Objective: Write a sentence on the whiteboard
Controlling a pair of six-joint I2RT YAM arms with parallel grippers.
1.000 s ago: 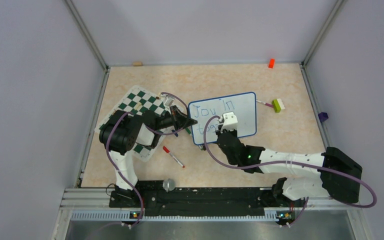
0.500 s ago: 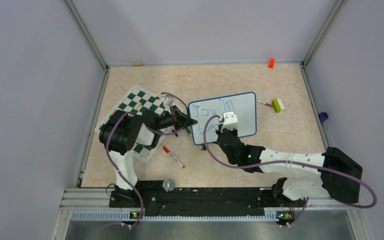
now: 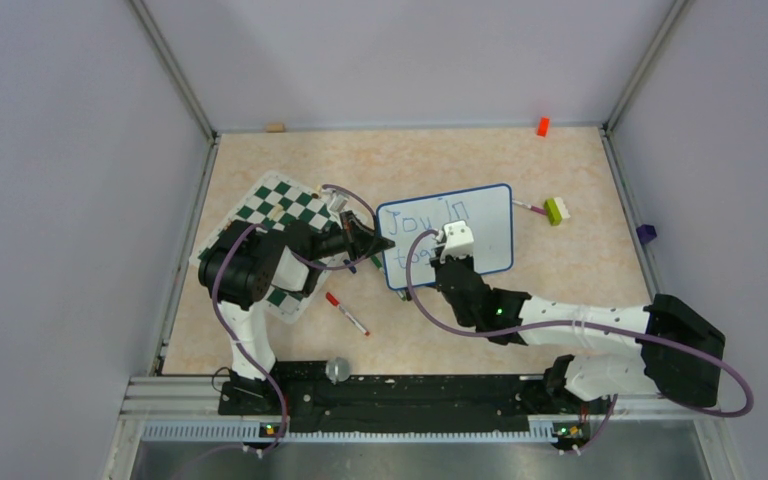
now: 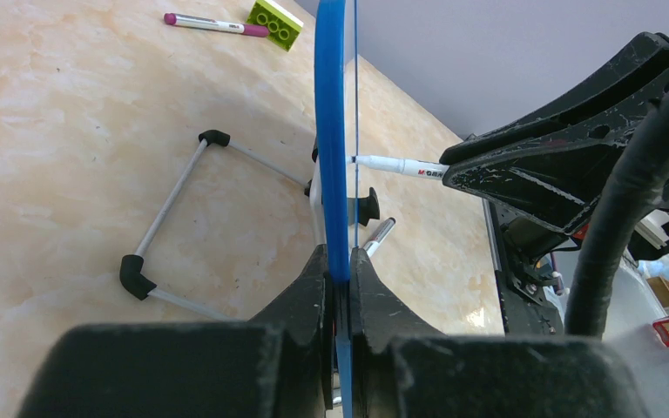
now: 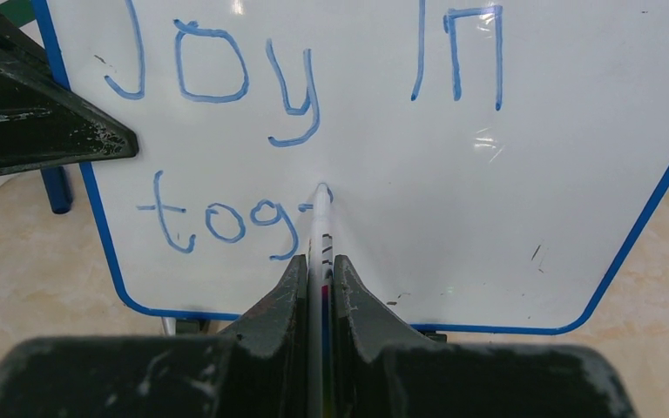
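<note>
The whiteboard (image 3: 475, 225) stands propped on its feet at the middle of the table, just right of the chess mat (image 3: 270, 205); the left gripper (image 4: 338, 287) is clamped tight on the board's left edge, jaws pinching the blue frame; the right gripper (image 5: 318, 266) is closed around a marker (image 5: 320, 218), whose tip touches the board on the lower line.

The sentence (image 5: 292, 111) reads "Joy in" on top and "tog" below, with a short stroke begun just right of the "g"; so the step in hand looks to be the next letter, and most of the second word is not yet written.

To do it well: press lightly, since the board is upright on thin wire legs and a hard push would tip it toward the far side; the left clamp is what braces it, so it should hold firm and not shift while the tip moves. Hold the marker square to the surface so the tip does not lift mid-stroke. Make the letters no larger than the "o" and "g" already there, and pack them closely; many letters remain and the free space runs only to the right frame. Hold the baseline level with "tog", away from the bottom frame. Move rightward only, so neither the fingers nor the cable drag across wet ink.
</note>
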